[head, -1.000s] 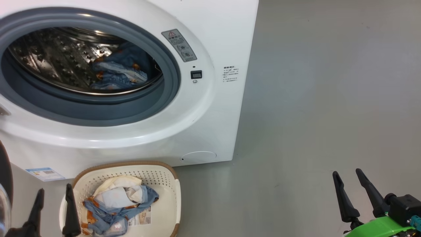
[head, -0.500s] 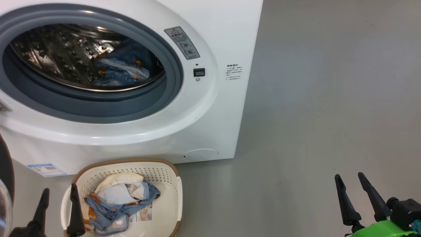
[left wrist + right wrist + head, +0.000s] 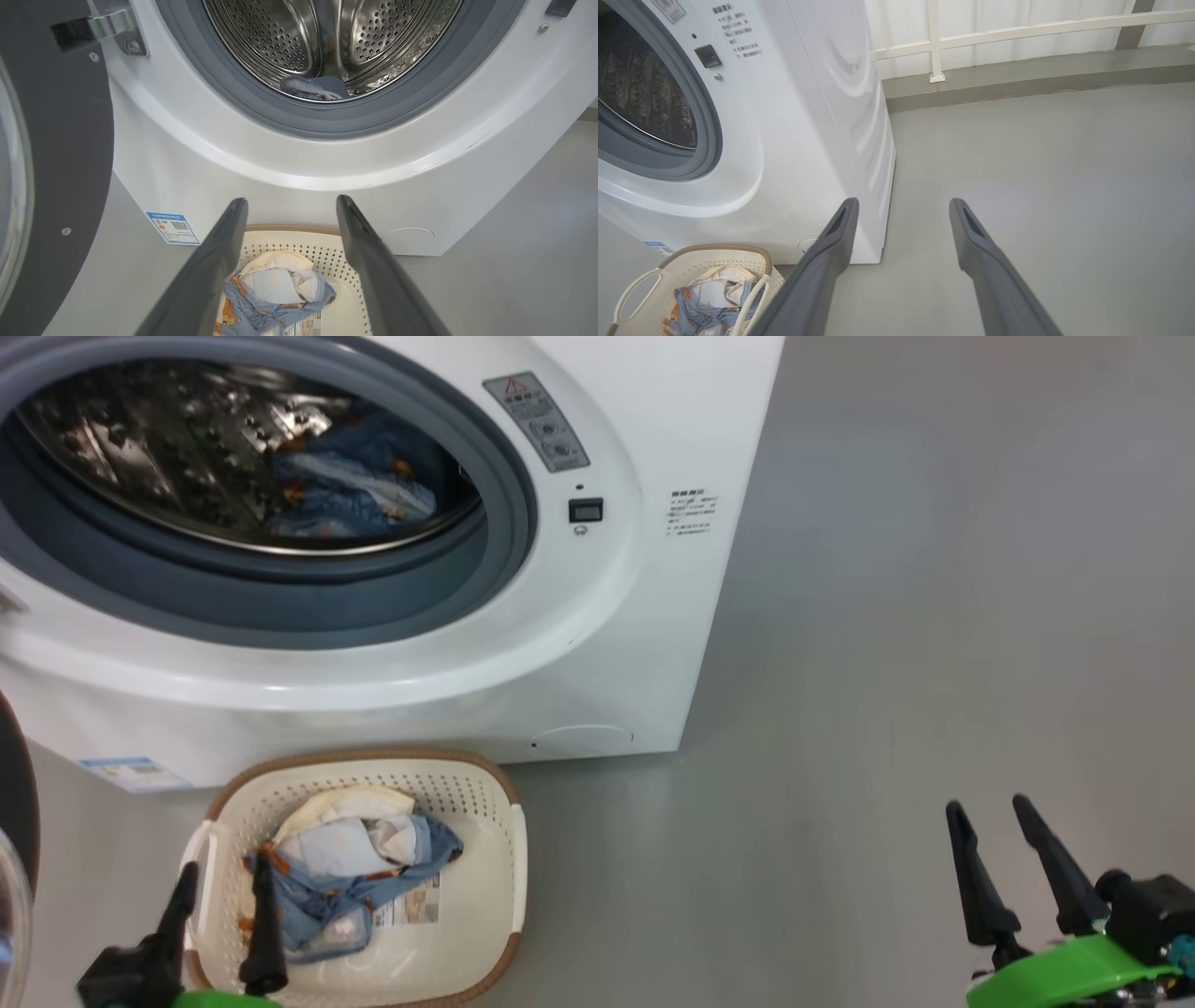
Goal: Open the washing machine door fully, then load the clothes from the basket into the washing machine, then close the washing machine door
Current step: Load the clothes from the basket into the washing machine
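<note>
Left gripper (image 3: 227,861) fully spread, empty, over basket (image 3: 490,896) left edge. Right gripper (image 3: 986,803) fully spread, empty, well right of basket. Clothes (image 3: 355,873) in basket; more inside washer (image 3: 653,616) behind basket. Door (image 3: 70,140) stands open, left of basket

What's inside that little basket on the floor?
A bundle of light blue, orange-printed and cream clothes lies in the basket. A paper label peeks out from under it; the rest of the label and the basket bottom beneath the clothes are covered.
</note>
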